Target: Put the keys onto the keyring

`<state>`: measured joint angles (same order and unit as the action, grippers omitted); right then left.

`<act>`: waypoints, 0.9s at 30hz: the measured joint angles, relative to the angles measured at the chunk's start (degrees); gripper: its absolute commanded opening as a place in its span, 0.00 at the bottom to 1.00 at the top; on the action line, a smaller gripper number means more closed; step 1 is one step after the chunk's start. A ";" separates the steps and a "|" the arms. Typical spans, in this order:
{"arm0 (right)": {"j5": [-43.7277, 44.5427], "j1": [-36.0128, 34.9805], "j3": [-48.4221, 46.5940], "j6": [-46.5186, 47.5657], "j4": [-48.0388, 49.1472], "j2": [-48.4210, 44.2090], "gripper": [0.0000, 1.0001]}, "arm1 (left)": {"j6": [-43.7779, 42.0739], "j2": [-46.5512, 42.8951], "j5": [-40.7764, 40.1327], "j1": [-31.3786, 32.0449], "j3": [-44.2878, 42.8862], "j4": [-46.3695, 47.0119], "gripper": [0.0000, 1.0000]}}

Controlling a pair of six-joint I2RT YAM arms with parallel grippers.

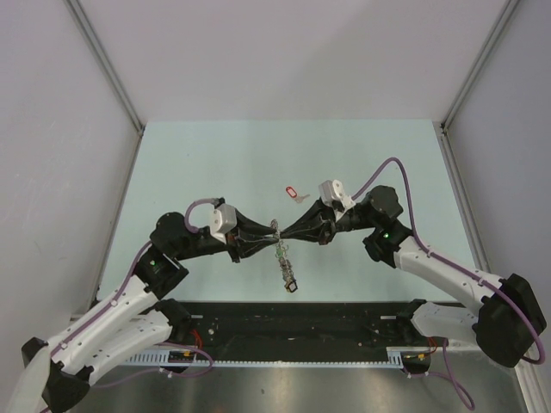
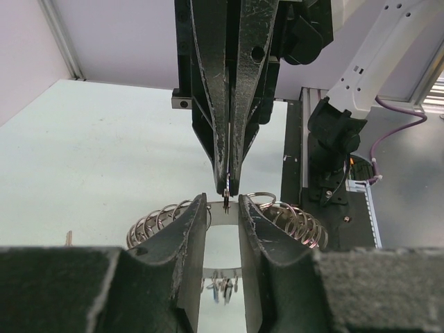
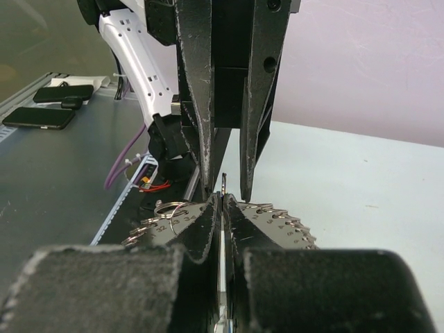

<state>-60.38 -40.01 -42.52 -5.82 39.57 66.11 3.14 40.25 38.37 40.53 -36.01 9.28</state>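
Two pairs of fingers (image 2: 186,239): black, tapered to narrow tips, with scuffed and grainy faces.
Keyring (image 1: 286,268): a grey metal ring fringed with small silver split rings and keys was hung between the two arms over the middle of the table (image 1: 215,155).
Key (image 1: 294,193): a small silver key with a red oval tag was laid flat on the table beyond the keyring, apart from it and touched by nothing.
Table: pale green, smooth and matt.
Edges: pale walls (image 1: 52,172) were set at left, right and far side, and a black rail (image 1: 301,318) at the near side.
Open room: broad bare surface was left on every side of the key.
Right gripper (image 3: 220,202): clenched on the keyring's thin edge.
Left gripper (image 2: 223,201): held part-way apart, one finger on each side of the ring's band; contact could not be told.
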 measured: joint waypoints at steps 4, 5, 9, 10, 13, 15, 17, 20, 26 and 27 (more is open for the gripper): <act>0.02 -0.04 0.00 0.46 -0.94 0.00 0.00 | 0.07 0.37 -0.02 0.00 -0.04 0.04 0.20; 0.07 -0.07 0.00 0.52 -1.07 0.00 0.00 | 0.09 0.46 -0.04 0.00 -0.04 0.04 0.16; 0.42 -0.26 0.00 0.94 -1.68 0.00 0.00 | 0.46 0.68 -0.09 0.00 -0.11 0.02 0.00; 0.52 -0.31 0.00 1.01 -1.77 0.00 0.00 | 0.63 0.68 -0.07 0.00 -0.11 0.02 0.00; 0.98 -0.31 0.00 1.29 -2.01 0.00 0.05 | 0.55 0.70 -0.31 -0.04 -0.13 -0.07 0.00; 1.44 -0.31 0.00 1.36 -2.45 0.00 0.29 | 0.57 0.70 -0.74 -0.04 -0.17 -0.42 0.00; 2.25 -0.22 -0.04 1.11 -3.04 -0.02 0.39 | 0.55 0.66 -1.79 -0.04 -0.22 -1.16 0.00; 4.26 0.72 -0.31 1.57 -5.27 -0.79 0.44 | 0.50 0.48 -4.28 -0.04 -0.22 -3.74 0.00; 13.64 4.66 -6.12 3.96 -19.63 -1.18 0.45 | 0.52 -1.09 -10.93 -0.07 -0.22 -8.33 0.00; 15.28 5.01 -7.48 4.17 -21.49 -0.55 0.45 | 0.55 -1.55 -12.15 -0.22 -0.22 -9.01 0.00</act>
<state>-45.10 -35.00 -50.00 -1.65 18.09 65.56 3.68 38.70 26.22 40.32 -36.23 0.27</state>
